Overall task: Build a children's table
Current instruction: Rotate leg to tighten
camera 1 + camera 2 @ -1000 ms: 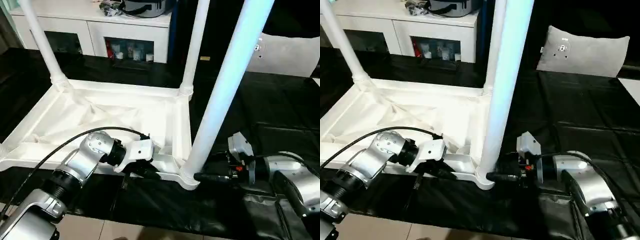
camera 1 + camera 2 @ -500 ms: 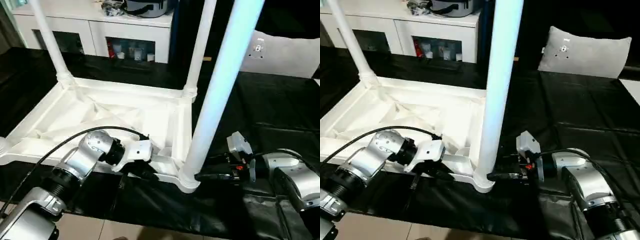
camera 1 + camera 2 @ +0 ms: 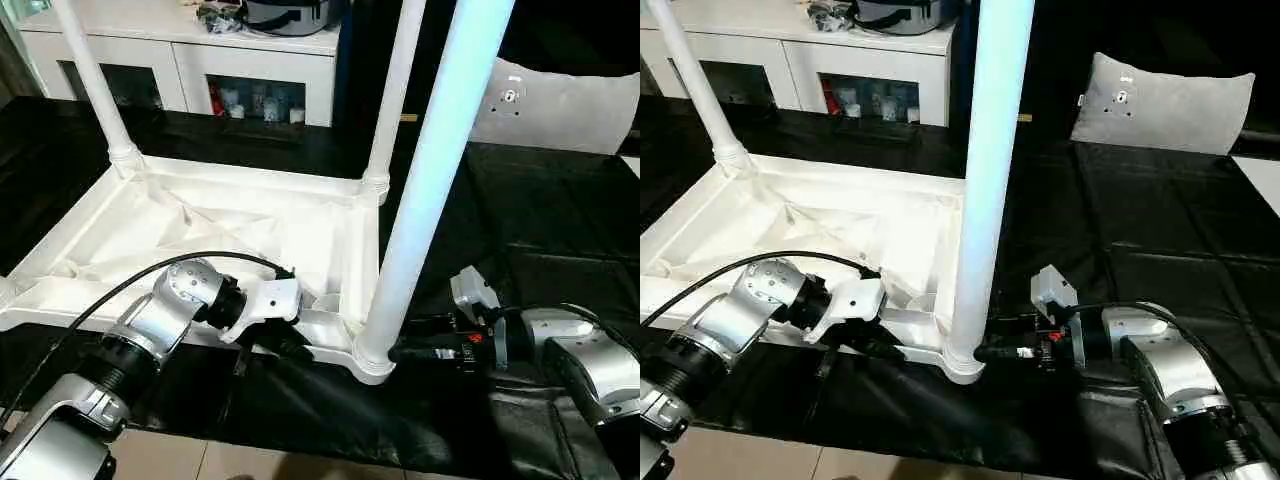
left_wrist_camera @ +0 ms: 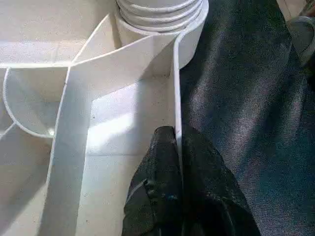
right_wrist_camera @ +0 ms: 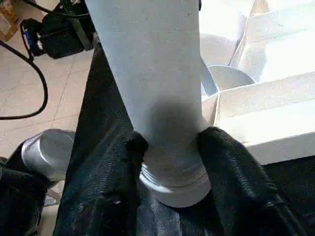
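Pinching the near rim of the upturned table top (image 3: 200, 225), the left gripper (image 4: 178, 142) has its two black fingers closed on that thin white wall, one finger inside the frame and one outside on the black cloth (image 3: 520, 200). From this gripper the corner socket (image 3: 372, 362) lies just ahead along the rim, toward the robot's right, with the ribbed collar of the leg's foot visible right beyond the fingertips in the left wrist view.

The near right leg (image 3: 430, 185) stands upright in that socket, its long axis rising almost straight up out of the corner. Two more legs stand at the far corners, well beyond both grippers.

The right gripper (image 5: 170, 142) comes in level from the right and straddles the leg's base just above the collar, a finger against each side of the tube. It looks to be gripping the leg there, though how firmly I cannot tell. This arm is plainly the nearer one to the leg; seating or twisting it probably falls to the right arm while the left braces the frame.

Everything of the table is smooth white moulded plastic: thin ribs under the top, round sockets, tapered hollow tubes likely to slip between hard fingers. The cloth beneath is black and creased.
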You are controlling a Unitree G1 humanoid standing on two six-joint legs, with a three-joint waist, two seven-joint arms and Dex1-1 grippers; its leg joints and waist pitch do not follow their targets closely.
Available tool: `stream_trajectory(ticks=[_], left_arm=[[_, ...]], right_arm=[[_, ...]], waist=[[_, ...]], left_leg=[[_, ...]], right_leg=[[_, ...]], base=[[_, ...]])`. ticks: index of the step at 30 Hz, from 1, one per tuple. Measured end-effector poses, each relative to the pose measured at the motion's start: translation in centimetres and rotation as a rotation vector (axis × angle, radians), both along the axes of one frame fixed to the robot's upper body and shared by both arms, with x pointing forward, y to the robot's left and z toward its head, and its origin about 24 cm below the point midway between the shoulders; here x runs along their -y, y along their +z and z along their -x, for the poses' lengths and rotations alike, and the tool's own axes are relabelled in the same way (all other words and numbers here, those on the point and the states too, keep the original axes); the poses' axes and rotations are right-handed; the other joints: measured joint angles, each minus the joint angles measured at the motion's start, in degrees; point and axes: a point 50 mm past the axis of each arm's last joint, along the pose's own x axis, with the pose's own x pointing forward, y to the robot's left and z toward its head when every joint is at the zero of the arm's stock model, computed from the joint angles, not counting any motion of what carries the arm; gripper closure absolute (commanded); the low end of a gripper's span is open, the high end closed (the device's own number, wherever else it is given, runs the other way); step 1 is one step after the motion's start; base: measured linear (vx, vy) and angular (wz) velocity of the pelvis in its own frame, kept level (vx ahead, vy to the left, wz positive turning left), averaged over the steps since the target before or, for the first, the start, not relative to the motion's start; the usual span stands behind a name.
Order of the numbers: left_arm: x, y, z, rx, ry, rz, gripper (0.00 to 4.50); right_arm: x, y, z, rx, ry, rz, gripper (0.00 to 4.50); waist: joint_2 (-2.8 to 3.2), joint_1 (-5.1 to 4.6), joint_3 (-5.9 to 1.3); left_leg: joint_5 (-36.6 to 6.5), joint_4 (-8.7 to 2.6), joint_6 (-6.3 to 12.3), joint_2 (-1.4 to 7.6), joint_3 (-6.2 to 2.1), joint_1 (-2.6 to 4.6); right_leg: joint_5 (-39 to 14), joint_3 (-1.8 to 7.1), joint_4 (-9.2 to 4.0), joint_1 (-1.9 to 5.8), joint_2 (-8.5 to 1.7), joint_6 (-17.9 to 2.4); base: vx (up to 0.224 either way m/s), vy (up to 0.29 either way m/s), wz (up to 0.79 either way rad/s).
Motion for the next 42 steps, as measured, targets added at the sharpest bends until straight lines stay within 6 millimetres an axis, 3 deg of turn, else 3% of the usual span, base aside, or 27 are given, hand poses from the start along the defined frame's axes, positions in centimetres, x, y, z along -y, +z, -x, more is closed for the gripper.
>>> stream_trajectory(ticks=[6, 11, 22, 30, 34, 36, 40, 42], left_arm=[[0.1, 0.0, 0.0, 0.003, -0.004, 0.002, 4.5], [0.4, 0.0, 0.0, 0.008, -0.006, 0.006, 4.5], [0.4, 0.0, 0.0, 0.008, -0.009, 0.009, 4.5], [0.5, -0.2, 0.3, -0.04, 0.06, 0.023, 4.5], [0.4, -0.2, 0.2, -0.068, 0.171, 0.03, 4.5], [0.4, -0.3, 0.0, -0.072, 0.237, 0.037, 4.5], [1.5, -0.3, -0.5, -0.068, 0.4, 0.065, 4.5], [2.5, -0.3, -0.9, -0.064, 0.477, 0.081, 4.5]], right_arm=[[-0.7, 0.2, 0.0, 0.022, 0.007, -0.015, 1.57], [-1.5, -0.1, -0.1, 0.058, 0.001, 0.002, 1.45], [-1.2, 0.1, -0.1, 0.028, 0.004, -0.005, 2.33], [-1.5, 0.1, 0.5, 0.002, -0.054, -0.018, 2.43], [-2.4, -0.4, 0.4, 0.018, -0.165, -0.037, 2.43], [-2.8, -0.5, 0.1, 0.034, -0.249, -0.04, 2.43], [-3.4, -0.8, -1.1, 0.037, -0.496, -0.065, 2.46], [-3.7, -0.8, -1.7, 0.041, -0.62, -0.067, 2.46]], waist=[[0.01, 0.13, 0.0], [0.01, 0.34, 0.01], [0.0, 0.46, 0.01], [0.0, 0.34, 0.01], [0.04, -0.44, 0.0], [0.03, -1.45, 0.0], [-0.05, -3.21, 0.05], [-0.1, -3.58, 0.08]], left_leg=[[0.0, -0.01, 0.0, -0.01, 0.01, -0.03], [-0.01, -0.01, 0.0, -0.07, 0.11, -0.04], [-0.01, -0.07, 0.01, -0.11, 0.21, -0.05], [-0.01, -0.13, 0.02, -0.11, 0.27, -0.02], [0.0, -0.16, 0.0, -0.12, 0.29, 0.08], [0.03, -0.17, -0.05, -0.12, 0.32, 0.16], [0.04, -0.19, -0.07, -0.13, 0.35, 0.13], [0.03, -0.24, -0.07, -0.14, 0.36, 0.14]], right_leg=[[0.0, 0.0, -0.04, -0.01, -0.01, 0.0], [0.0, -0.01, -0.06, -0.01, -0.16, 0.0], [-0.01, -0.06, -0.08, -0.01, -0.29, 0.01], [-0.02, -0.04, -0.1, -0.02, -0.32, 0.02], [-0.01, 0.0, -0.06, 0.0, -0.32, 0.01], [0.01, -0.07, -0.07, -0.03, -0.43, -0.01], [0.03, -0.05, -0.09, -0.22, -0.47, -0.03], [0.03, -0.05, -0.09, -0.24, -0.47, -0.03]], base=[[0.0, 0.0, 0.0], [0.0, 0.0, 0.0], [0.0, 0.0, 0.0], [0.0, 0.0, 0.0], [0.0, 0.0, 0.0], [0.0, 0.0, 0.0], [0.0, 0.0, 0.0], [0.0, 0.0, 0.0]])
